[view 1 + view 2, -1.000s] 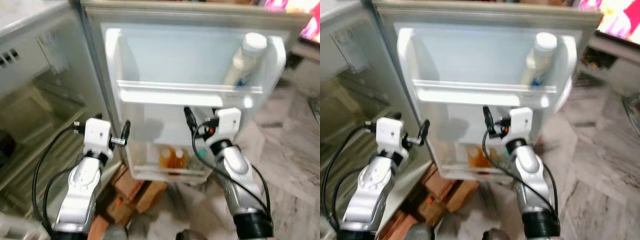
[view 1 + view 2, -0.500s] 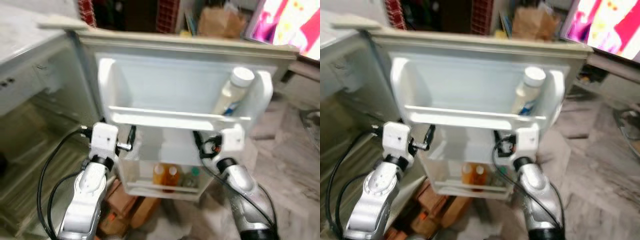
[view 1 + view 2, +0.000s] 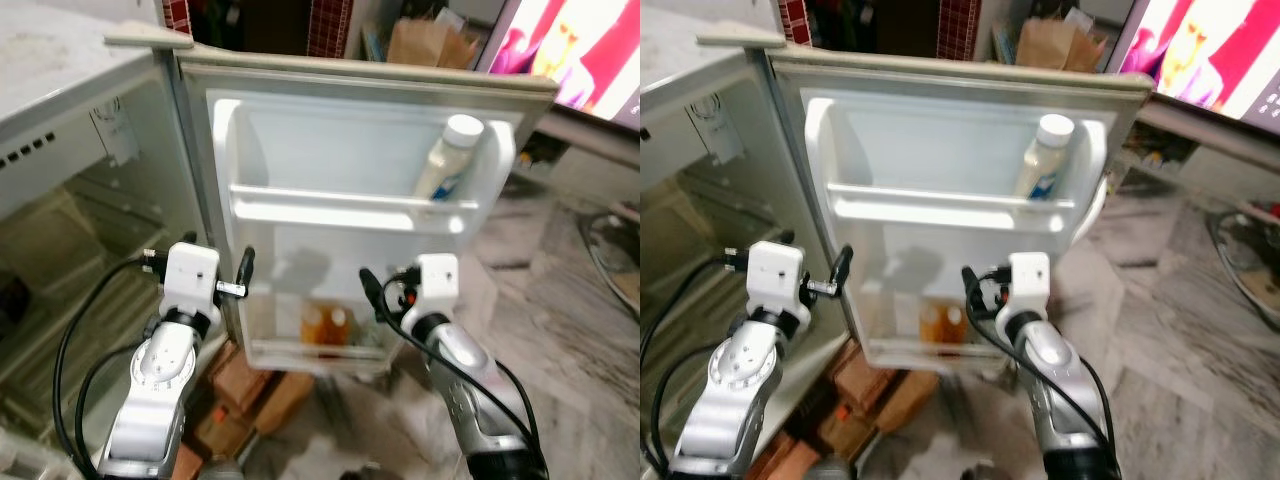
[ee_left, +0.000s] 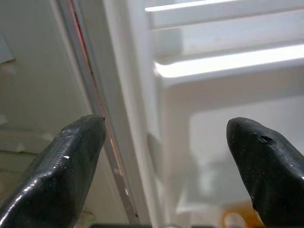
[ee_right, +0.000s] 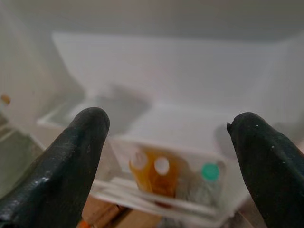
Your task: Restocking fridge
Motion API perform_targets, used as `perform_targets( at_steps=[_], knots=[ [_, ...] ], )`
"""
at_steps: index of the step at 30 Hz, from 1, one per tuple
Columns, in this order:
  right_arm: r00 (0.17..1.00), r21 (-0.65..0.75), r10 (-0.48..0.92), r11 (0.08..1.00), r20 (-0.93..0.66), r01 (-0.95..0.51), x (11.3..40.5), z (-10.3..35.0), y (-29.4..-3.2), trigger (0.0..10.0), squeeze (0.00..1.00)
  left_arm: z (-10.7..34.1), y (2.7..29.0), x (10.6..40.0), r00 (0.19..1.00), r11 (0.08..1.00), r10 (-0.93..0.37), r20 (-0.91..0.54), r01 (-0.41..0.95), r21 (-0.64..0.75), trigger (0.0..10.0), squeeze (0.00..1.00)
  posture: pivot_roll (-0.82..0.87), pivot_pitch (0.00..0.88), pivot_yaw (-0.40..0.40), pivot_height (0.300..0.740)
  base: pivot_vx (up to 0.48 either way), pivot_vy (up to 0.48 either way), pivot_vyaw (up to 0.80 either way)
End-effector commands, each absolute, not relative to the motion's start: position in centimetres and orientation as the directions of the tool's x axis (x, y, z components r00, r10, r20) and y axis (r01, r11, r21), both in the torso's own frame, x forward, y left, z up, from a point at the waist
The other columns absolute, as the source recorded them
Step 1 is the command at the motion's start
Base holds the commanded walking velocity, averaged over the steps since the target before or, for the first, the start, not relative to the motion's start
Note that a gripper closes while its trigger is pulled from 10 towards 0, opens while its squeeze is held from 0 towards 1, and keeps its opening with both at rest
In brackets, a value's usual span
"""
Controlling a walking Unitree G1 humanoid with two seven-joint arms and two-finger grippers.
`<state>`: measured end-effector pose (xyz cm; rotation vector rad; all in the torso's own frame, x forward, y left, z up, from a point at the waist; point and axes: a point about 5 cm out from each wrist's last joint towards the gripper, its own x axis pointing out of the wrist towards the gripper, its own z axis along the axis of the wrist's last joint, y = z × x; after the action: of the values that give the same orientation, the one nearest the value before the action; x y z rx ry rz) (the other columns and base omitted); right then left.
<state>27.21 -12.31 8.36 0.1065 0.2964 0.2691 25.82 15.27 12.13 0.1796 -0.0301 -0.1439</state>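
Since half a second ago the head camera has pulled back and up, so that more of the fridge door and the room behind it is seen; both arms are held much as before.

From the left eye view, the open door is faced. A white bottle is seen standing at the right end of the upper door shelf, the rest of which is bare. Two orange bottles are seen in the lower door shelf. The left gripper is held beside the door's left edge, and the right gripper is held before the lower shelf, apart from it. Cardboard boxes are seen on the floor below the door.

From the right eye view, the same is shown, with a bright screen at the upper right.

From the left wrist view, the fingers are seen spread wide, the door's edge between them.

From the right wrist view, the fingers are likewise spread, nothing held; a green-capped bottle is shown beside the orange pair.
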Motion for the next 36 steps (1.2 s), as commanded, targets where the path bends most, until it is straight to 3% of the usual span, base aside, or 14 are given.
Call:
perform_targets(
  at_steps=[1, 11, 19, 30, 36],
  knots=[
    [0.93, 0.093, 0.264, 0.964, -0.256, -0.249, 27.4, 9.0, -12.8, 10.0, 0.0, 12.3, 14.9, 26.0, 0.986, 0.969, -0.163, 0.018, 0.157, 0.192, 10.0, 0.0, 0.11, 0.007, -0.058, 0.74, 0.0, -0.247, 0.0],
    [0.94, 0.025, 0.316, 0.948, -0.13, -0.316, 28.3, 11.4, -11.8, 10.0, 0.0, 12.1, 14.8, 26.3, 0.985, 0.96, -0.173, -0.002, 0.17, 0.222, 10.0, 0.0, 0.11, 0.0, -0.053, 0.74, 0.0, -0.294, 0.0],
    [0.938, 0.123, 0.343, 0.934, -0.042, -0.336, 28.1, 12.2, -11.4, 10.0, 0.0, 11.8, 15.2, 26.4, 0.986, 0.958, -0.166, -0.023, 0.166, 0.234, 10.0, 0.0, 0.11, 0.0, -0.055, 0.74, 0.0, -0.386, 0.0],
    [0.93, 0.141, 0.362, 0.92, 0.057, -0.367, 28.7, 13.8, -10.9, 10.0, 0.0, 11.4, 15.1, 26.8, 0.986, 0.954, -0.161, -0.044, 0.167, 0.249, 10.0, 0.0, 0.11, 0.0, -0.054, 0.74, 0.236, -0.373, 0.76],
    [0.923, 0.135, 0.376, 0.914, 0.077, -0.383, 28.9, 14.1, -10.7, 10.0, 0.0, 11.3, 15.1, 27.0, 0.987, 0.952, -0.155, -0.046, 0.162, 0.261, 10.0, 0.0, 0.11, 0.0, -0.057, 0.74, 0.419, 0.0, 0.78]
  ],
)
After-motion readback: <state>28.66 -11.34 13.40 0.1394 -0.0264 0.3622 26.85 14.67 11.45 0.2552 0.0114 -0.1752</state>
